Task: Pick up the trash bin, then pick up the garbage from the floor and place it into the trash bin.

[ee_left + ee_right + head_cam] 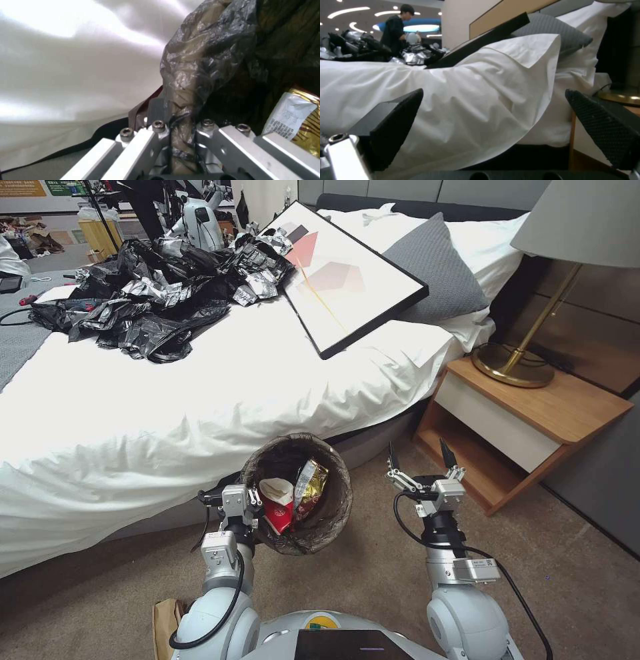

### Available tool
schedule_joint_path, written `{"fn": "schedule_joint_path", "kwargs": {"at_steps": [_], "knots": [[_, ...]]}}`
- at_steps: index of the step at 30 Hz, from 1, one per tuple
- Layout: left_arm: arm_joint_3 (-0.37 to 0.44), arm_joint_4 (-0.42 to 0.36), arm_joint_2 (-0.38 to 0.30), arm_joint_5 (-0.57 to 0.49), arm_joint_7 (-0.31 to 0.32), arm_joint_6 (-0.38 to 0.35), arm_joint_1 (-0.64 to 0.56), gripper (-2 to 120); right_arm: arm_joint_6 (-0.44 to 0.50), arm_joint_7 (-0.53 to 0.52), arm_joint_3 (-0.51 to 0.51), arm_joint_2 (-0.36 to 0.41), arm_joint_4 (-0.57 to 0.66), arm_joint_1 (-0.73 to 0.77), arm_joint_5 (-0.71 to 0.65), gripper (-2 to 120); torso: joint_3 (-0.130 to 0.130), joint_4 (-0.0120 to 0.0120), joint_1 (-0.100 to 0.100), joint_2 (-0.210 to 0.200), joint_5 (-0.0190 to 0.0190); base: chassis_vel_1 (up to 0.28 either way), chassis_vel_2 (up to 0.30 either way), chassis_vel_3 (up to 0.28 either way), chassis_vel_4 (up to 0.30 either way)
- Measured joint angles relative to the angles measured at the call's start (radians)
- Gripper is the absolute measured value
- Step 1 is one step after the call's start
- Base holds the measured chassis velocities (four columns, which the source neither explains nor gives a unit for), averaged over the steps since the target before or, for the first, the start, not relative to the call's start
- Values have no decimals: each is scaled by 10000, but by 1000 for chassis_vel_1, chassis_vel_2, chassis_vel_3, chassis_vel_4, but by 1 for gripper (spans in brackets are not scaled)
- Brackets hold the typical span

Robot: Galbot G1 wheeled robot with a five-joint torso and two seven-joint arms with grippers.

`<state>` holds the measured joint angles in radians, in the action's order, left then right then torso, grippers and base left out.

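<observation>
Trash bin [298, 493] hanging above carpet [373, 580] beside bed [133, 407], held at left rim by left gripper [248, 499]; left wrist view showing fingers [156, 110] pinching bag-lined rim [186, 105] together. Red-white wrapper [275, 505] and gold wrapper [310, 483] sitting inside bin, just beyond left gripper. Right gripper [423, 456] hovering to bin's right, fingers [396, 120] standing wide apart, gripping nothing, pointing at bed edge. Nightstand [533, 420] lying farther right of right gripper.
</observation>
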<state>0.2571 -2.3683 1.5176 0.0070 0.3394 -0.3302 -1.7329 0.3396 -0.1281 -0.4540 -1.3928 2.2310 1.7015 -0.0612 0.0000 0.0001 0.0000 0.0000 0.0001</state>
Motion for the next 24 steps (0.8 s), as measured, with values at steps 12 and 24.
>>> {"fn": "schedule_joint_path", "kwargs": {"at_steps": [12,24], "knots": [[7,0,0,3,5,0,1,2,43,227,97,-45,-146,-135,26,100,1,1,1,0,0,15,-11,-13,8],[17,0,0,4,9,1,-1,2,7,227,135,-36,-184,-212,24,100,0,0,0,0,-5,162,-170,-170,165]]}}
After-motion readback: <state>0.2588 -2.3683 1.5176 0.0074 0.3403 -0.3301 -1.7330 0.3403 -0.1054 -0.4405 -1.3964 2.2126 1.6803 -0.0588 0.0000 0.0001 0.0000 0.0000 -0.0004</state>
